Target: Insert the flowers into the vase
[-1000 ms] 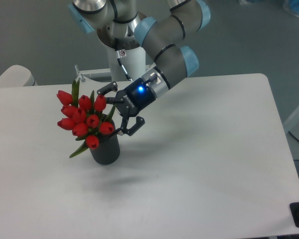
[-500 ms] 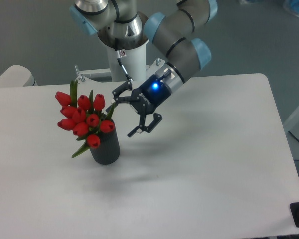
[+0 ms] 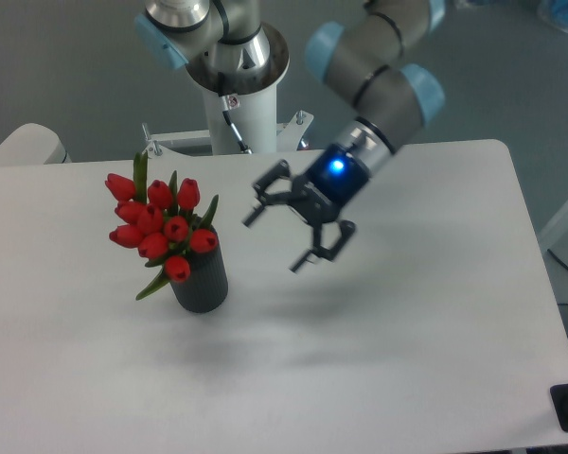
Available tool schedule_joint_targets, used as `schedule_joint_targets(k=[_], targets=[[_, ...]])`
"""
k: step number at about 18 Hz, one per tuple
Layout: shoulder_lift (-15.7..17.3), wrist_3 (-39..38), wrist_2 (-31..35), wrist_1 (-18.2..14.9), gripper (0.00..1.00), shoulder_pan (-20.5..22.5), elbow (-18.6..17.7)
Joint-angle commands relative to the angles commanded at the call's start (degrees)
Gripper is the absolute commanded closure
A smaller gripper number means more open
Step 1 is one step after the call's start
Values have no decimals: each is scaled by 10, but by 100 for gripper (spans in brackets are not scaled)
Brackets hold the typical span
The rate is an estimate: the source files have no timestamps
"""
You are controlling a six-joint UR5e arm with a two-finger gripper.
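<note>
One vase holding flowers, roughly nine red heads; jaws spread, empty.

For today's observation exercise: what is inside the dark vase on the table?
The red flowers stand in the vase, their heads and leaves leaning out to its left. The stems and the vase's inside are hidden. The gripper is open, off to the right.

You have one vase, one bunch of flowers with about nine red heads, one gripper, and one table.
</note>
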Motion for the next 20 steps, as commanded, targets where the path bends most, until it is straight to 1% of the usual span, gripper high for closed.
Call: schedule_joint_targets(k=[3, 6, 8, 13, 14, 17, 18, 20], targets=[[-24, 1, 88, 1, 0, 0, 44], [-36, 1, 159, 1, 0, -7, 75], [-43, 1, 219, 0, 0, -13, 99], [-78, 2, 374, -11, 0, -75, 172], [-85, 2, 395, -11, 0, -85, 181], [-104, 12, 446, -11, 0, -98, 194], [-115, 13, 473, -11, 0, -102, 202], [-131, 12, 497, -21, 0, -115, 225]])
